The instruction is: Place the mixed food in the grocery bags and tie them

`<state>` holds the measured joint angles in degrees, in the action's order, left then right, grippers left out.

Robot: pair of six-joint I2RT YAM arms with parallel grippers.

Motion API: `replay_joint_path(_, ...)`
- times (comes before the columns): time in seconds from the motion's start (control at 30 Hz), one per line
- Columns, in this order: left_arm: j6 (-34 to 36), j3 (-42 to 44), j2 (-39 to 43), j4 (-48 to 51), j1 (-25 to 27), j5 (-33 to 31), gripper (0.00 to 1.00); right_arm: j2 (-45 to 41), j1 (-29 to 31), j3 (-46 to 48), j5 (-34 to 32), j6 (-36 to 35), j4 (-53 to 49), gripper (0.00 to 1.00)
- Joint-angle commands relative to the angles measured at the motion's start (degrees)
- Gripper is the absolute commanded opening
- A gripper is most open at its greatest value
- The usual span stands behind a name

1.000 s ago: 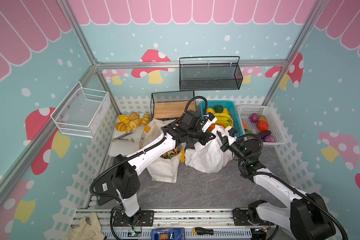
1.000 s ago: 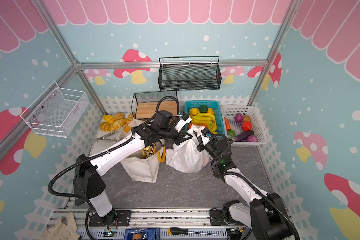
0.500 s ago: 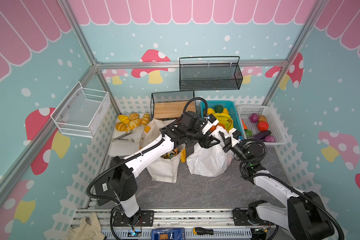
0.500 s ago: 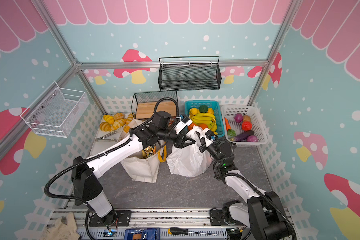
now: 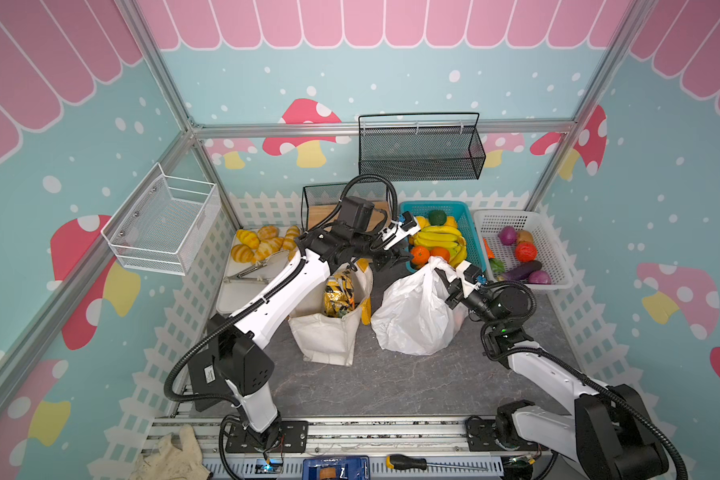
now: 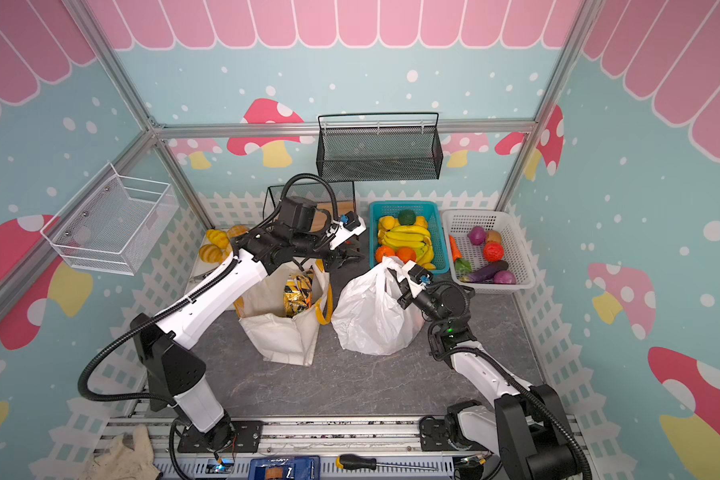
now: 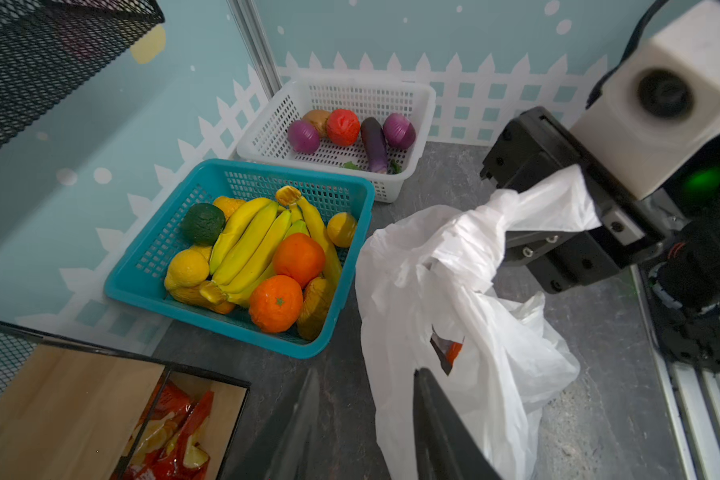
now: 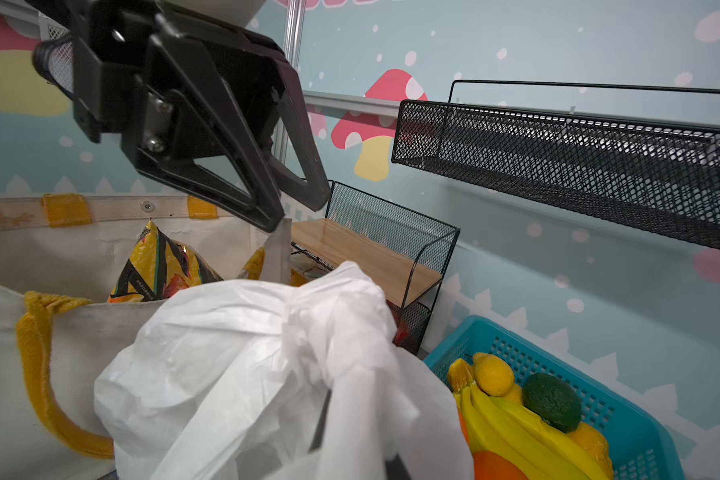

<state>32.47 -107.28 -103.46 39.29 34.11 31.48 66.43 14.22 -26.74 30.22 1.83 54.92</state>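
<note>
The right gripper (image 7: 501, 216) is pinched tight on a twisted handle of the white plastic bag (image 5: 412, 316). The bag sits on the grey table (image 5: 391, 386) beside the canvas tote (image 5: 325, 336), which has a gold-black snack packet (image 5: 337, 293) inside. The left gripper (image 8: 294, 212) hangs near the bag's top, its jaws a little apart and empty. A hard pull could rip the thin handle or tip the bag — then the food would spill. Blue mushroom walls stand all around.
</note>
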Motion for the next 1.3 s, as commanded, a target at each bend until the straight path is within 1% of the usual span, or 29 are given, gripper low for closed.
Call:
replay_joint_path(0.0,8.0,-3.6,-3.9,7.6,1.0,2.6,0.34,-1.2,-0.4,-0.7,1.2,1.2,2.4,0.00)
replay_joint_path(0.1,11.0,-4.0,-4.9,9.1,3.1,1.9,0.33,-1.3,-0.3,-1.1,0.8,2.8,2.4,0.00)
replay_joint_path(0.2,11.3,-3.7,-5.1,9.2,4.3,3.5,0.34,-1.5,-0.3,-1.5,0.4,3.7,2.5,0.00)
replay_joint_path(0.27,10.9,-3.5,-5.0,9.2,4.5,4.8,0.36,-1.5,-0.3,-1.7,0.1,4.0,2.3,0.00)
replay_joint_path(0.4,7.9,-4.4,-6.2,7.4,5.2,3.9,0.45,-1.8,-0.4,-1.5,0.0,4.4,2.3,0.00)
replay_joint_path(0.5,5.2,-5.9,-7.9,6.0,5.6,2.2,0.45,-1.9,-0.2,-1.3,0.1,5.3,3.1,0.00)
replay_joint_path(0.57,3.6,-6.4,-8.7,4.8,5.6,1.8,0.43,-1.9,-0.2,-1.2,0.5,5.9,3.6,0.00)
replay_joint_path(0.7,2.2,-6.5,-9.5,3.1,5.6,0.9,0.42,-2.0,-0.1,-0.9,1.0,6.5,4.2,0.00)
replay_joint_path(0.83,1.9,-6.3,-9.7,2.5,5.6,3.4,0.51,-2.0,0.1,-0.8,1.0,6.8,4.6,0.00)
replay_joint_path(0.93,1.8,-5.4,-9.4,1.9,5.6,5.7,0.53,-1.7,0.1,-0.7,0.5,6.5,4.6,0.00)
replay_joint_path(1.0,1.3,-4.9,-9.3,1.1,5.6,5.1,0.48,-1.6,0.1,-0.7,0.3,6.4,4.5,0.00)
replay_joint_path(1.07,0.7,-4.9,-9.4,0.8,5.5,4.4,0.38,-1.7,0.1,-0.8,0.0,5.8,3.8,0.00)
replay_joint_path(1.27,0.5,-4.5,-9.1,0.9,5.2,4.3,0.17,-2.7,0.1,-1.0,-1.9,3.6,0.9,0.00)
